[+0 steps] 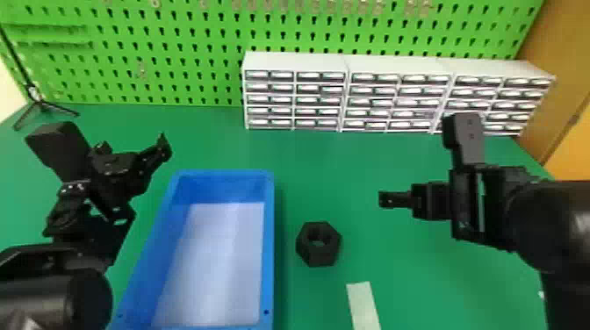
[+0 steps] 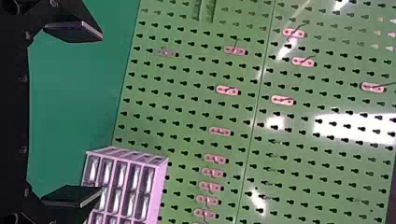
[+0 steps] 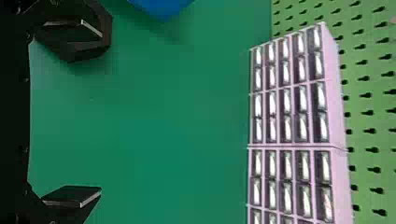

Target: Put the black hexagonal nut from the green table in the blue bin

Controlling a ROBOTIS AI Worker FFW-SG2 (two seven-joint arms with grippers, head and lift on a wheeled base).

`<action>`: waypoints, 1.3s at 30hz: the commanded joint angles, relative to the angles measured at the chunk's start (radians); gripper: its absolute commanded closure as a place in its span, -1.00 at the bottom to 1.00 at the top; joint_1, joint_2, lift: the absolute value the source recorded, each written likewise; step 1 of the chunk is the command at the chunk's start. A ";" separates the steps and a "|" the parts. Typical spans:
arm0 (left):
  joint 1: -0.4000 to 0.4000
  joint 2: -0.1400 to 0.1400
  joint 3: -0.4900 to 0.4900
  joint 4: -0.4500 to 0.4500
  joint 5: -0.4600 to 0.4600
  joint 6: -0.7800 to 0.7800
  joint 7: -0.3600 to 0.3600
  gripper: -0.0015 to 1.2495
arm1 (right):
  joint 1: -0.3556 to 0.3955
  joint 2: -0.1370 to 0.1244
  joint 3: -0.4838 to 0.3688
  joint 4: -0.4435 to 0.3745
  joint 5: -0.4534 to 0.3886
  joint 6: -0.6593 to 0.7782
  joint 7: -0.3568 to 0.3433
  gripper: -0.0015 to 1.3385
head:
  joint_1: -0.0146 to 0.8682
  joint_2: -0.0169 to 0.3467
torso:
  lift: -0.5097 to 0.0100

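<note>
One blue, rectangular, open-topped plastic bin (image 1: 268, 219) stands on the green table (image 1: 421, 281), its pale, flat floor in plain view between raised walls. Toward the back, three white cabinets (image 1: 292, 61) of small drawers stand side by side, each five rows high; what the drawers hold I cannot tell. A green pegboard (image 1: 175, 83) rises behind them.

The black hexagonal nut (image 1: 319, 259) lies flat on the table to the right of the bin, near its wall but apart from it. It is thick and dull, with crisp corners and a round hole facing up. A pale, narrow strip (image 1: 363, 305) lies nearer the front edge of the head view.

The left gripper (image 1: 147, 180), to the left of the bin, has its two black fingers spread wide. The right gripper (image 1: 388, 199), right of the nut, is parted just as widely.
</note>
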 commanded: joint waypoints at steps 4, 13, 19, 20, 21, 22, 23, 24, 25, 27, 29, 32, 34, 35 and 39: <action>0.000 -0.001 -0.003 0.000 0.000 0.000 0.000 -0.80 | -0.019 -0.007 0.086 -0.001 0.018 0.068 0.000 -0.79 | 0.60 -0.86 | 0.59; 0.001 -0.001 -0.006 0.000 0.000 0.000 0.000 -0.80 | -0.034 -0.015 0.132 -0.001 0.028 0.068 0.000 -0.79 | 0.60 -0.86 | 0.59; 0.000 -0.001 -0.008 0.000 -0.002 0.000 0.000 -0.80 | -0.040 -0.018 0.154 0.002 0.025 0.068 0.000 -0.80 | 0.60 -0.86 | 0.59; 0.000 0.001 -0.008 0.000 -0.002 0.000 0.000 -0.80 | -0.042 -0.019 0.157 0.002 0.023 0.068 0.000 -0.80 | 0.60 -0.86 | 0.59; 0.000 0.001 -0.008 0.000 -0.002 0.000 0.000 -0.80 | -0.042 -0.019 0.158 0.003 0.020 0.068 0.000 -0.80 | 0.60 -0.86 | 0.59; 0.000 0.001 -0.009 0.000 -0.002 0.000 0.001 -0.80 | -0.045 -0.021 0.162 0.005 0.018 0.068 0.000 -0.80 | 0.60 -0.86 | 0.59; 0.000 -0.001 -0.009 0.000 -0.002 0.000 0.001 -0.80 | -0.045 -0.022 0.163 0.006 0.017 0.068 0.000 -0.80 | 0.60 -0.86 | 0.59; 0.000 -0.001 -0.009 0.000 -0.002 0.000 0.001 -0.80 | -0.047 -0.022 0.165 0.008 0.012 0.068 0.000 -0.80 | 0.60 -0.86 | 0.59; 0.000 -0.001 -0.009 0.000 -0.002 0.000 0.001 -0.80 | -0.047 -0.022 0.165 0.009 0.012 0.068 0.000 -0.80 | 0.60 -0.86 | 0.59; 0.000 0.001 -0.009 0.000 -0.002 0.000 0.000 -0.80 | -0.047 -0.022 0.166 0.009 0.011 0.068 0.000 -0.80 | 0.60 -0.86 | 0.59; 0.000 -0.001 -0.009 0.000 -0.002 0.000 0.001 -0.80 | -0.047 -0.022 0.166 0.009 0.011 0.068 0.000 -0.80 | 0.60 -0.86 | 0.59; 0.000 -0.001 -0.009 0.000 -0.002 0.000 0.001 -0.80 | -0.047 -0.022 0.166 0.009 0.009 0.068 0.000 -0.80 | 0.60 -0.86 | 0.59; 0.000 0.001 -0.009 0.000 -0.002 0.000 0.000 -0.80 | -0.048 -0.024 0.166 0.009 0.009 0.068 0.000 -0.80 | 0.60 -0.86 | 0.59; 0.000 -0.001 -0.009 0.000 -0.002 0.000 0.001 -0.80 | -0.048 -0.024 0.166 0.009 0.008 0.068 0.000 -0.80 | 0.60 -0.86 | 0.59; -0.002 -0.001 -0.011 0.000 -0.002 0.000 0.001 -0.80 | -0.051 -0.025 0.168 0.011 0.005 0.068 0.000 -0.80 | 0.60 -0.86 | 0.59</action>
